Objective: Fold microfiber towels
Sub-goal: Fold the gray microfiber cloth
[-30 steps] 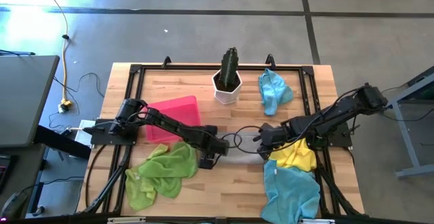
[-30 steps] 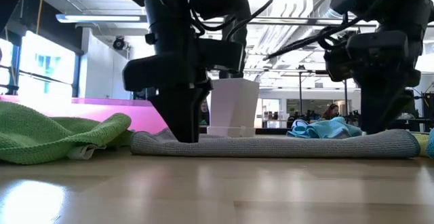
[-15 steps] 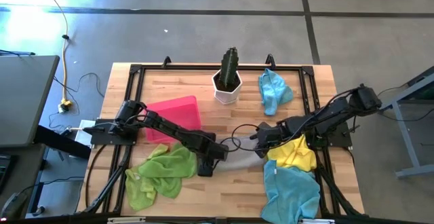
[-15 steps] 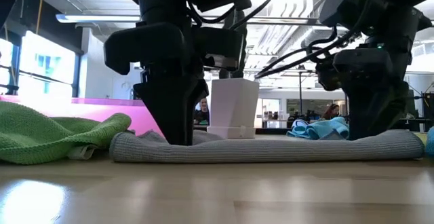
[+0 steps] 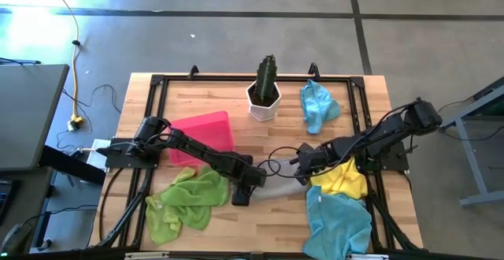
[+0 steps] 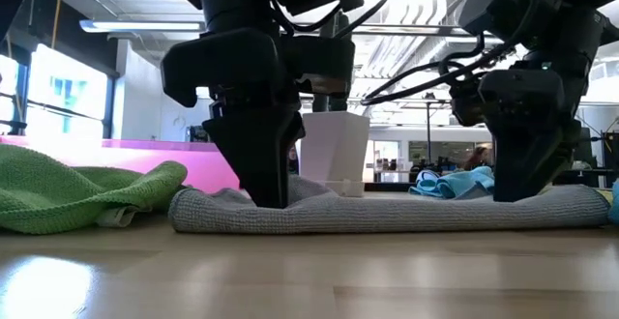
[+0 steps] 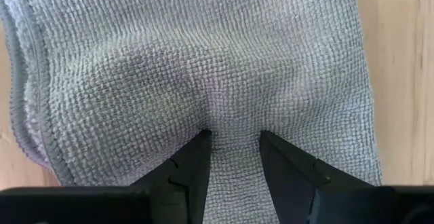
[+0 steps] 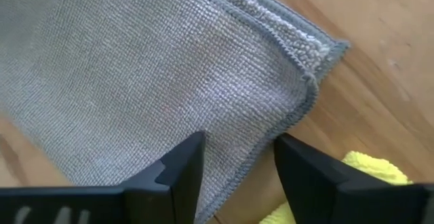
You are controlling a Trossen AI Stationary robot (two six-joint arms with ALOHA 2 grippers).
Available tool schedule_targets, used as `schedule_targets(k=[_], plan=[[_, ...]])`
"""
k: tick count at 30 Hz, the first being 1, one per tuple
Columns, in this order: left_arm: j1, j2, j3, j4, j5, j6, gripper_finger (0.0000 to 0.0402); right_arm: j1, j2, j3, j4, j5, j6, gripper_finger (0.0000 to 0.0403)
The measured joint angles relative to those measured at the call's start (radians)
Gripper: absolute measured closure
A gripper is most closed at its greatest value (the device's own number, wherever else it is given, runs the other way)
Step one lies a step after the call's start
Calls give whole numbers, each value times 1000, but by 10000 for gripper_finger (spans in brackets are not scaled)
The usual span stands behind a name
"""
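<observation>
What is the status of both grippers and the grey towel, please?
Left gripper part open on grey towel. Right gripper open over its other end. Nothing in the way.

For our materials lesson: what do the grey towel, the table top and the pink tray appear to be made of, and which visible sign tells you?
Grey towel: soft woven or knitted cloth, probably microfiber; nubby grid texture, stitched hem.
Table top: pale wood, smooth matte; plank seams and grain show.
Pink tray: looks like rigid plastic; even colour, flat faces, though this stays uncertain.
</observation>
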Motion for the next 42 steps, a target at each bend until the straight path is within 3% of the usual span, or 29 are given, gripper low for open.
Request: schedule_targets(k=[10, 19, 30, 33, 42], plan=[[0, 0, 2, 0, -7, -16, 280, 28, 3, -2, 4, 82, 70, 326], [-20, 6, 68, -85, -102, -2, 280, 38, 5, -3, 74, 188, 135, 395], [-104, 3, 147, -281, -217, 5, 280, 16, 3, 2, 43, 134, 114, 402], [-131, 2, 151, -299, -220, -11, 280, 7, 2, 41, -40, 125, 88, 402], [-168, 1, 151, -299, -268, -136, 280, -4, 1, 262, -511, 186, 1, 402]])
